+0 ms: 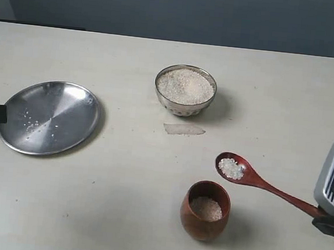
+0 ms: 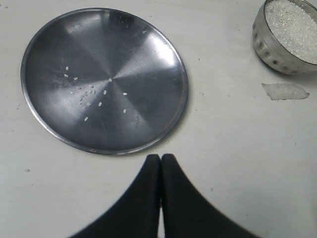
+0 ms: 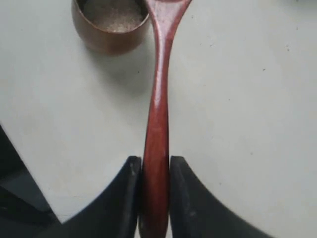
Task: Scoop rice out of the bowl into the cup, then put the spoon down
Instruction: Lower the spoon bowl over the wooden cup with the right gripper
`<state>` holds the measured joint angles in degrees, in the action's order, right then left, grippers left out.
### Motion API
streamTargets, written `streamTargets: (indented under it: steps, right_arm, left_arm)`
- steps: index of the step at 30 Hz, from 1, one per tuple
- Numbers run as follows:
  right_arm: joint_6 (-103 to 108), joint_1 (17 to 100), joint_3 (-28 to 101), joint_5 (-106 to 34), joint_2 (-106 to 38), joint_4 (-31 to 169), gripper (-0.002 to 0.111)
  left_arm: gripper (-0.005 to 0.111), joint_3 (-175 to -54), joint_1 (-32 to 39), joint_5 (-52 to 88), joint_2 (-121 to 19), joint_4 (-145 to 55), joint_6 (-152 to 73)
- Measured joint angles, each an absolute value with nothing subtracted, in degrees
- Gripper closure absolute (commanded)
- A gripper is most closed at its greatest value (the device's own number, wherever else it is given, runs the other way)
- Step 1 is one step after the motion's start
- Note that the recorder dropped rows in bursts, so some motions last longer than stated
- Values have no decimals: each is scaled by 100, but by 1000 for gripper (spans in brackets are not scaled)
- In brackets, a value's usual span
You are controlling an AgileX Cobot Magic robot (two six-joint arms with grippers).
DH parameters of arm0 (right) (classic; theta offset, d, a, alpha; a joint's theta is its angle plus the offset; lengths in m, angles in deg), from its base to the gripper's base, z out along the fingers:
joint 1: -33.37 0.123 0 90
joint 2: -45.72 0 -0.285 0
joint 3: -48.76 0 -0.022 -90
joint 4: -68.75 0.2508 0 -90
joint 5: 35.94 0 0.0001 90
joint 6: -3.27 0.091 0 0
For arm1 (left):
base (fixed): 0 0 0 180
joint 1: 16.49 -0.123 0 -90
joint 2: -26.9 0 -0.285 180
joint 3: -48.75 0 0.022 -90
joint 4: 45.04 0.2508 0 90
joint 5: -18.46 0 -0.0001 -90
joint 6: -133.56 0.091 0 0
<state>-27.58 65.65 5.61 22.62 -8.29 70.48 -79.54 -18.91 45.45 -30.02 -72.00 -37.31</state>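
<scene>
The steel bowl (image 1: 185,90) heaped with rice (image 1: 185,85) stands at the table's middle back. The wooden cup (image 1: 205,211) stands near the front, with some rice inside it. My right gripper (image 3: 155,161) is shut on the handle of the wooden spoon (image 1: 256,180). The spoon's oval bowl carries a small heap of rice (image 1: 231,168) and hovers just above and to the right of the cup. In the right wrist view the cup (image 3: 110,25) lies beside the spoon's neck. My left gripper (image 2: 161,157) is shut and empty, next to the plate.
A wide flat steel plate (image 1: 49,116) with a few stray grains lies at the left. A small pale scrap (image 1: 183,129) lies on the table in front of the bowl. In the left wrist view the bowl (image 2: 287,37) shows at one corner.
</scene>
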Motion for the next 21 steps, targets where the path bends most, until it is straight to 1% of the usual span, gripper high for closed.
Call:
streamTargets:
  steps: [10, 21]
  right_arm:
    - [-2779, 6589, 561, 2136, -1298, 6737, 109]
    - [-2671, 7197, 561, 2159, -1331, 5692, 109]
  left_arm:
    - [106, -7954, -1891, 4545, -3002, -7200, -3731]
    - [106, -7954, -1891, 4545, -3002, -7200, -3731]
